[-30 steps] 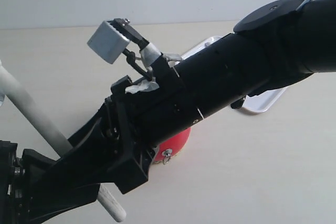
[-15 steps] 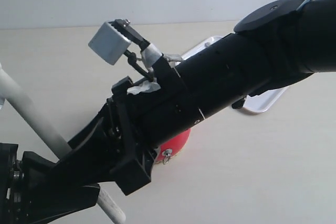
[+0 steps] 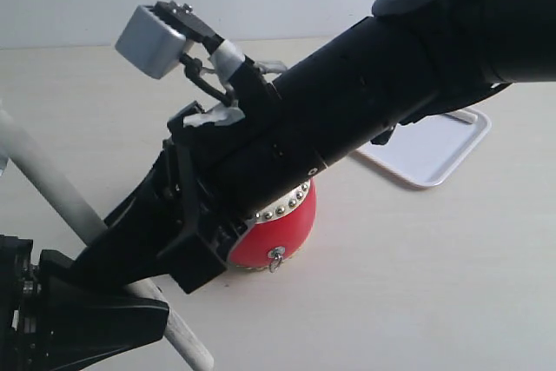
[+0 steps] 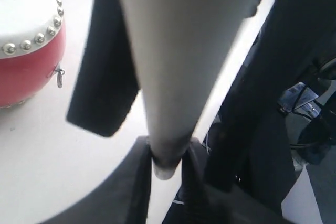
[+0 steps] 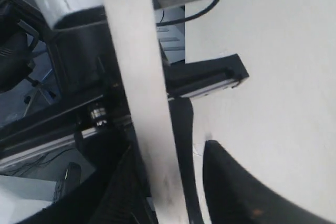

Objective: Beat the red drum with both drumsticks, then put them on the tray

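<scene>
The left hand [image 4: 164, 149] is clamped narrow on a drumstick [image 4: 178, 51], its fingers [image 4: 137, 182] pressing the shaft from both sides near its end. In this left wrist view the red drum [image 4: 23, 69] stands on the pale worktop [image 4: 42, 156] beside the hand, clear of the stick, with its studded cream skin facing up

In the right wrist view, the right hand [image 5: 168, 187] has its fingers around the same drumstick [image 5: 136, 77], which runs straight out past the fingers over the worktop

In the exterior view a black arm [image 3: 365, 102] lies from 2 o'clock to 8 o'clock over the drum and hides most of its top. The white tray [image 3: 443, 141] lies on the worktop at 2 o'clock of the drum, apart from it. The stick [image 3: 52, 180] slants at 8 o'clock of the drum; the left hand holds it
</scene>
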Tool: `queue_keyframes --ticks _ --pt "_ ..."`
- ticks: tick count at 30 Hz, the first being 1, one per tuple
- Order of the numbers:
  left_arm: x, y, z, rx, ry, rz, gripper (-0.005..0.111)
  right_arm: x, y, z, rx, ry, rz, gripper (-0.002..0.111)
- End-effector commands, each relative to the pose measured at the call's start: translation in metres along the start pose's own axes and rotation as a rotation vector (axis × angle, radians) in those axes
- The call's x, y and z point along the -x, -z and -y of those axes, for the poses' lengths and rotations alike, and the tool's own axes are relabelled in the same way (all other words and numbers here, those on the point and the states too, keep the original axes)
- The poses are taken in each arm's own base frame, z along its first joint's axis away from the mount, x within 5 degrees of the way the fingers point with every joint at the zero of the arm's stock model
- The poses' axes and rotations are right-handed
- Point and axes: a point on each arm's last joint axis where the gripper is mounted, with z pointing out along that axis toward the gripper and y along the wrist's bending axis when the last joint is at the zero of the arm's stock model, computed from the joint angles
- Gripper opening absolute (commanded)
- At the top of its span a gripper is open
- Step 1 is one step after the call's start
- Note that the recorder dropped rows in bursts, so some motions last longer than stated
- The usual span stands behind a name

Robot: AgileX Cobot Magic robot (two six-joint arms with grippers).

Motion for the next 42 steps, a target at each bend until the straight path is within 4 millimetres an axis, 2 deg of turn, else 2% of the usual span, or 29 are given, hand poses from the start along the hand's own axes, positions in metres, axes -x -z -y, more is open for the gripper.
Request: queue_keyframes --ticks 1,2,7,12,14,18,21,30,42 --pt "0.002 0.0 -0.001 0.012 0.011 0.016 0.0 0.0 0.0 0.0 -0.008 -0.01 -0.019 0.038" --pt "0.002 0.0 -0.001 0.012 0.011 0.016 0.0 0.001 0.0 0.0 -0.012 -0.011 -0.016 0.035" --pt "0.002 0.0 -0.001 0.015 0.011 0.017 0.0 0.0 0.0 0.0 -0.006 -0.011 -0.018 0.002" --pt "0.008 0.002 0.0 0.016 -0.021 0.035 0.003 0.001 0.0 0.0 -0.01 -0.014 -0.011 0.0" --pt "0.014 0.003 0.002 0.014 -0.032 0.049 0.016 0.001 0.0 0.001 -0.017 -0.015 -0.007 0.0" --pt "0.021 0.004 0.004 0.012 -0.046 0.067 0.051 0.002 0.0 0.003 -0.039 -0.015 -0.001 0.0" --pt "0.021 0.004 0.003 0.015 -0.044 0.069 0.062 0.004 0.005 0.009 -0.076 -0.02 0.017 0.0" --pt "0.022 0.006 0.002 0.039 -0.043 0.088 0.059 0.004 0.044 0.039 -0.18 -0.106 0.082 0.0" --pt "0.024 0.014 0.007 0.05 -0.051 0.14 0.059 0.026 0.1 0.063 -0.37 -0.11 0.09 0.0"
